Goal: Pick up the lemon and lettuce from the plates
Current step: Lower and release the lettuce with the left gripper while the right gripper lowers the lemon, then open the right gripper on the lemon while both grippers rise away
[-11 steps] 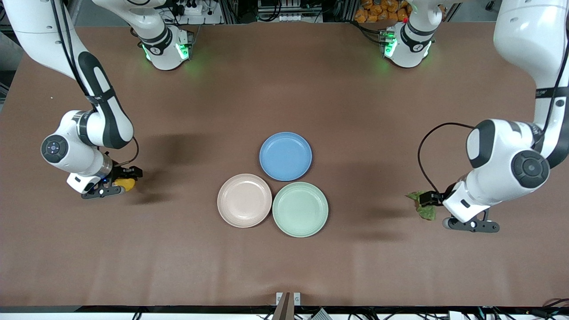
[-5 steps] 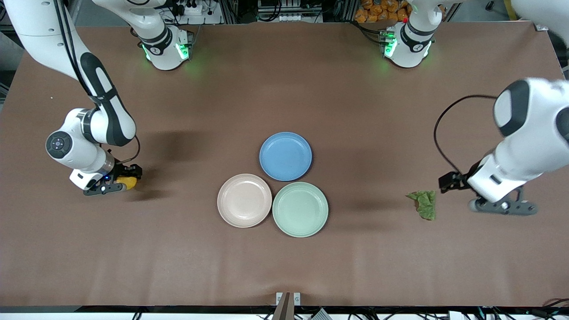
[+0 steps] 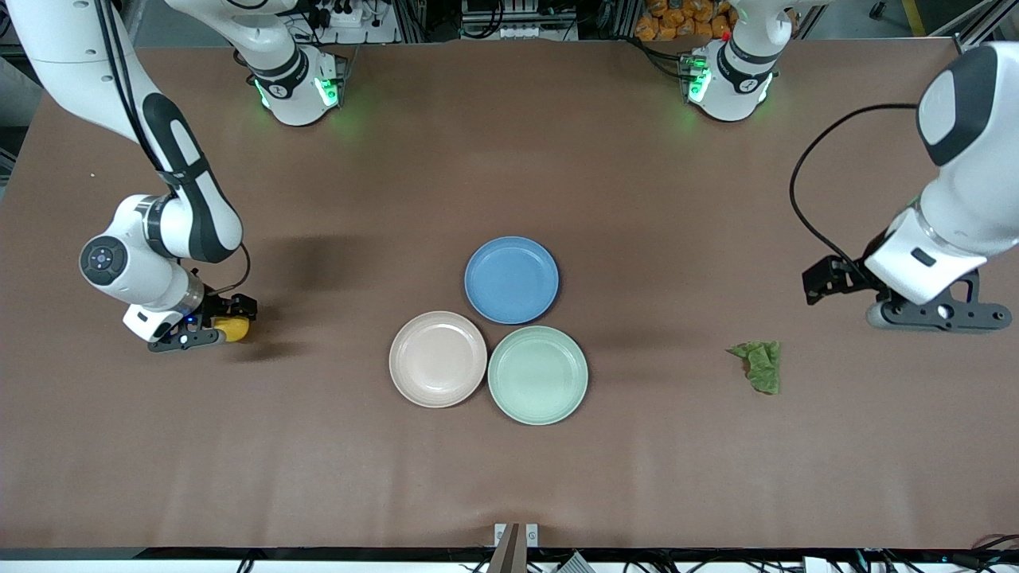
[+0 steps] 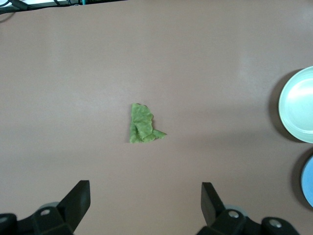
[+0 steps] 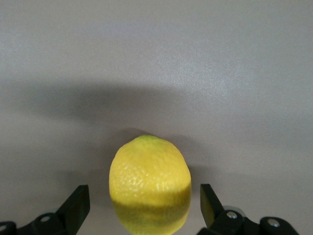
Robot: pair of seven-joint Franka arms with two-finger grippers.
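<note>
The lemon [image 3: 232,328] lies on the table toward the right arm's end, off the plates. My right gripper [image 3: 232,317] is low around it and open. In the right wrist view the lemon [image 5: 149,182] sits between the fingers [image 5: 77,204] with a gap on each side. The lettuce [image 3: 761,365] lies on the table toward the left arm's end. My left gripper [image 3: 824,280] is open and empty, raised above the table beside the lettuce; the left wrist view shows the lettuce [image 4: 142,124] well clear of the gripper [image 4: 145,203]. The beige-pink plate [image 3: 438,359] and the mint plate [image 3: 537,375] are empty.
A blue plate [image 3: 511,279] sits empty, touching the mint plate and farther from the front camera. The left wrist view shows the edges of the mint plate [image 4: 298,105] and the blue plate [image 4: 308,182]. The brown mat [image 3: 509,477] covers the table.
My left gripper has risen and drawn away toward the left arm's end; the lettuce stays on the table. My right gripper has barely moved at the lemon.
</note>
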